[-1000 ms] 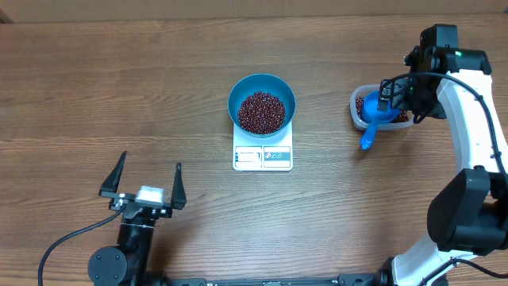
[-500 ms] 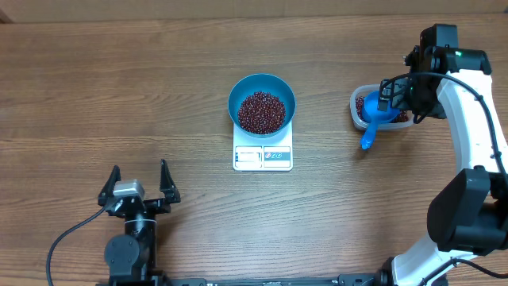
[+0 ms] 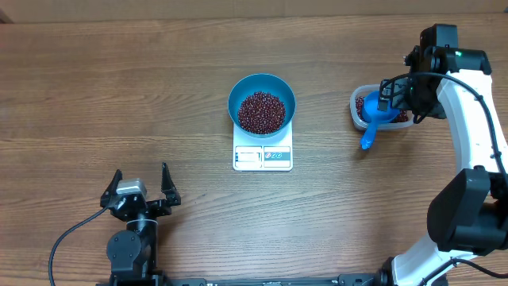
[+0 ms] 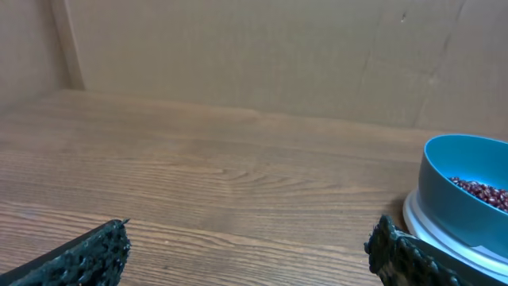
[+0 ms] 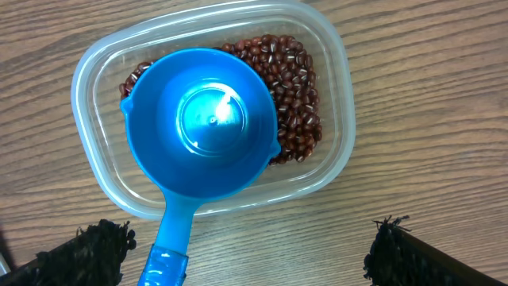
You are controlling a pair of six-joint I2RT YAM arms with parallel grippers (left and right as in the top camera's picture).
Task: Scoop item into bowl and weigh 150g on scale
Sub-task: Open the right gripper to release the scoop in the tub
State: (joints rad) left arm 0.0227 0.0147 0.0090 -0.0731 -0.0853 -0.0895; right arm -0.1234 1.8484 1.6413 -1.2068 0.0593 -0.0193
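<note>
blue scoop (image 5: 202, 119) rests in clear tub (image 5: 344, 127) over beans (image 5: 295, 87)

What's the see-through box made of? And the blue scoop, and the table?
The tub looks like clear, slightly cloudy plastic: the beans show through its wall. The scoop is probably glossy blue plastic, with a bright glare inside its cup. The table looks like wood or a wood-look top, brown with grain lines.

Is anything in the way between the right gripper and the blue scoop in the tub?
Nothing visible. The right gripper hangs open directly above the scoop, which sits empty on the beans in the clear tub, with its fingers to either side.
</note>
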